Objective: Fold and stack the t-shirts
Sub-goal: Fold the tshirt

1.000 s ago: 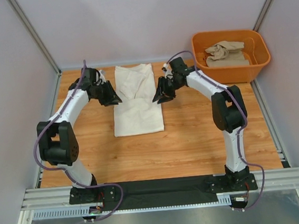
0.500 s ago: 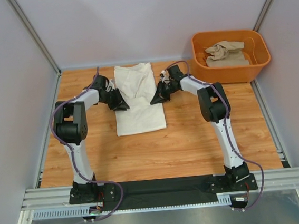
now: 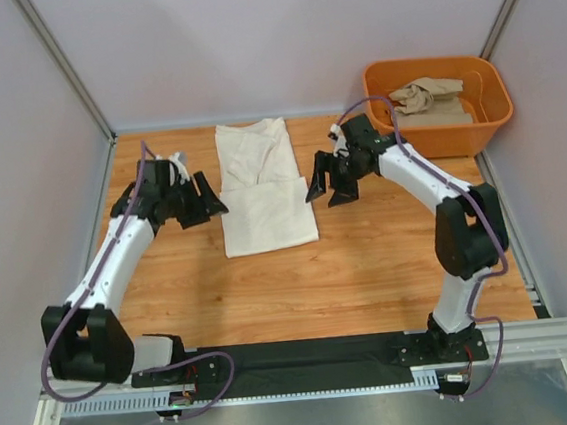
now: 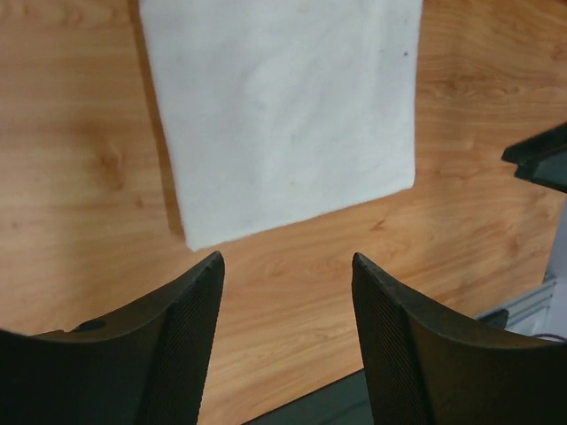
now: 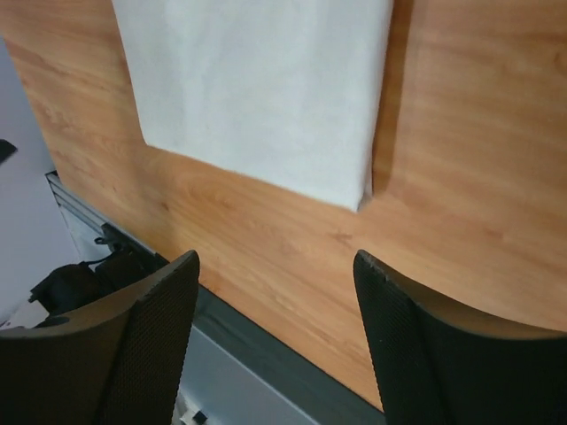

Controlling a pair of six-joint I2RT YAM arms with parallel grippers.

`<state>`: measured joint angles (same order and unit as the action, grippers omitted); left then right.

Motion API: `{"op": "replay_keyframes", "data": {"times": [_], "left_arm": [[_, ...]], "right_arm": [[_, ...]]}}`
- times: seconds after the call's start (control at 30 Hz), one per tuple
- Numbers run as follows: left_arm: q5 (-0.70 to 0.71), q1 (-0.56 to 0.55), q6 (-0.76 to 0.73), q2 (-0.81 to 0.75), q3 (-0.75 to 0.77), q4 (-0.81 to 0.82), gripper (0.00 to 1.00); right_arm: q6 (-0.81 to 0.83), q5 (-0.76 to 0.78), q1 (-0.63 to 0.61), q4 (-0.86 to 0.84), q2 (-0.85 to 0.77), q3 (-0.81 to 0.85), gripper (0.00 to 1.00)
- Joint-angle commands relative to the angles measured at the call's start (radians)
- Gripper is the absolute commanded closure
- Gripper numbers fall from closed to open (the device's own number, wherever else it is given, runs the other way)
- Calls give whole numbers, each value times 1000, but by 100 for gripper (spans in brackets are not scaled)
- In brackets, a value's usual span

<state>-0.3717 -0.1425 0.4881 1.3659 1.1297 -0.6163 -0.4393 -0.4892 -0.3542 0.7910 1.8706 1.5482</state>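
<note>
The left tool (image 3: 210,201) hovers with its jaws apart and empty just left of the cream-white fabric t-shirt (image 3: 261,189). The shirt lies flat mid-table on the wooden table (image 3: 369,265), folded into a narrow rectangle. The right tool (image 3: 328,190) hangs just right of it, jaws likewise apart and empty. Far right, the sandy beige fabric t-shirt (image 3: 431,100) sits crumpled in the orange plastic tub (image 3: 438,142). By my judgement, one shirt is nearly folded, the other untouched, and nothing is stacked. Count: two shirts, one tub, two tools.
</note>
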Motion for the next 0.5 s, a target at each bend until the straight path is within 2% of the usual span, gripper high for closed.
{"op": "replay_keyframes", "data": {"times": [0.0, 0.03, 0.13, 0.33, 0.47], "left_arm": [[109, -20, 220, -147, -232, 44, 33], [122, -23, 316, -181, -327, 112, 32], [132, -26, 468, -241, -465, 211, 33], [129, -28, 662, -215, -590, 334, 34], [129, -28, 771, -136, -625, 401, 34]], "right_arm": [[-209, -29, 1, -238, -122, -257, 28], [-313, 12, -3, -354, -152, -375, 27], [-502, 125, -34, -529, -252, -543, 28], [-631, 271, -123, -709, -291, -675, 30], [-714, 293, -141, -782, -245, -726, 33]]}}
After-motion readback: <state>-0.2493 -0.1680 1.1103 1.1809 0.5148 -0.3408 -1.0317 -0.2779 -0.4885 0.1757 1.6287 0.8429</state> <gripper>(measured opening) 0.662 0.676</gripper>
